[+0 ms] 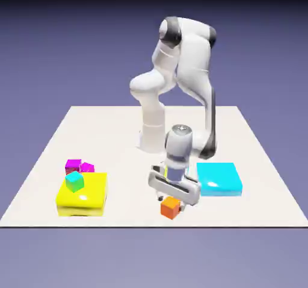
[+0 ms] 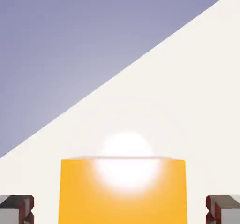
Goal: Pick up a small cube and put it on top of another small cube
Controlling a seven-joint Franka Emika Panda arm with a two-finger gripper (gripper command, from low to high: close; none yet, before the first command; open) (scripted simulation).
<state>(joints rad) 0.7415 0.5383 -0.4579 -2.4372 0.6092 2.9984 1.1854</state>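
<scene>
At the exterior view's left, a teal cube sits at the glossy yellow block, beside magenta cubes. Next, near the worktop's front edge, is the matte orange cube. The jaws are spread around it, not touching. The step seems grasping; next they should close. Rightward lies a shiny cyan slab.

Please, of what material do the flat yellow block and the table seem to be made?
The flat yellow block: perhaps glossy plastic, as its top carries a bright white highlight. The table: pale and smooth, without visible grain; its material I cannot tell.
</scene>
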